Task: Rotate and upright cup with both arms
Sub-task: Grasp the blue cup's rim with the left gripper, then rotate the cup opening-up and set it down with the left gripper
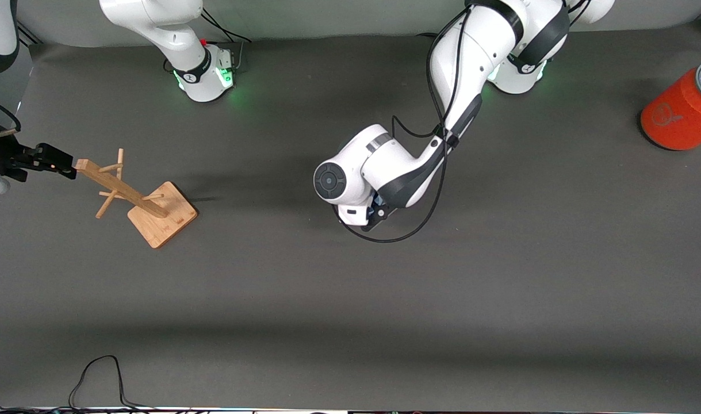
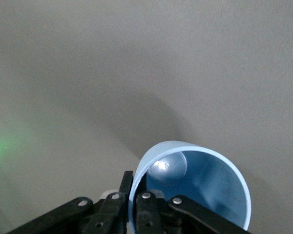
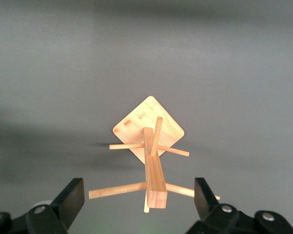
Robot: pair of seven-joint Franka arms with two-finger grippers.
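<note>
The light-blue cup (image 2: 210, 187) shows in the left wrist view with its open mouth toward the camera and the grey mat under it. My left gripper (image 2: 136, 184) is shut on the cup's rim wall, one finger (image 2: 126, 181) outside and the other inside. In the front view the left gripper (image 1: 379, 214) is tucked under the arm's wrist over the middle of the table, and the cup is hidden there. My right gripper (image 1: 54, 164) hangs open above the top of the wooden rack's post, with its fingers (image 3: 73, 195) well above the post end and not touching it.
A wooden peg rack (image 1: 137, 198) on a square base (image 3: 149, 122) stands toward the right arm's end of the table. A large orange cylinder with a grey top (image 1: 681, 109) stands at the left arm's end. Cables (image 1: 97, 379) lie along the table's front edge.
</note>
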